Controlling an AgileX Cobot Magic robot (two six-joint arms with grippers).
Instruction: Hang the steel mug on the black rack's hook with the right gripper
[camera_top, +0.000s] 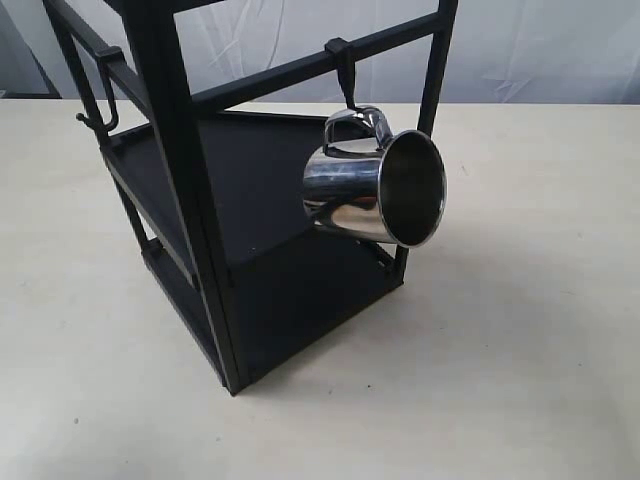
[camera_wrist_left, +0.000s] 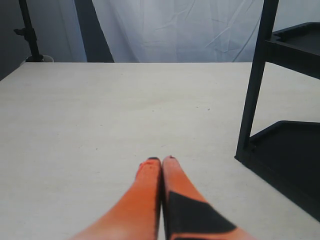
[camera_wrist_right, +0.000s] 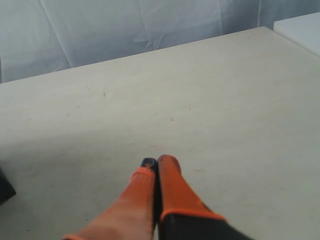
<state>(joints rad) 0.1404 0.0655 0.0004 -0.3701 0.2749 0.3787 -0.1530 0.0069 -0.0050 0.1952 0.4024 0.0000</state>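
Mug first: the steel mug (camera_top: 375, 190) hangs by its looped handle from the hook (camera_top: 343, 72), a short black peg clipped on the top crossbar of the black rack (camera_top: 190, 190). In the exterior view it sits just right of the middle of the frame. The mug is tipped on its side. Its long axis runs nearly level, sloping a little down, and its open mouth points to the right of the frame and toward the camera. The closed bottom points left, in toward the rack's shelves. The handle is on top, up against the peg. The shiny side of the mug is dark where the rack shows in it.

The rack stands on the pale surface (camera_top: 520, 380) and fills the left and middle of the frame. A thin curved hook (camera_top: 100, 95) hangs on a bar in the upper left.

Only the exterior view shows the mug and the hook. It shows no gripper at all.

The left wrist view shows the left gripper (camera_wrist_left: 161, 161) with its orange fingers pressed together, holding nothing, above the bare surface. One rack post and shelf edges fill its right side.

The right wrist view shows the right gripper (camera_wrist_right: 157, 162), closed too and holding nothing, over the surface.
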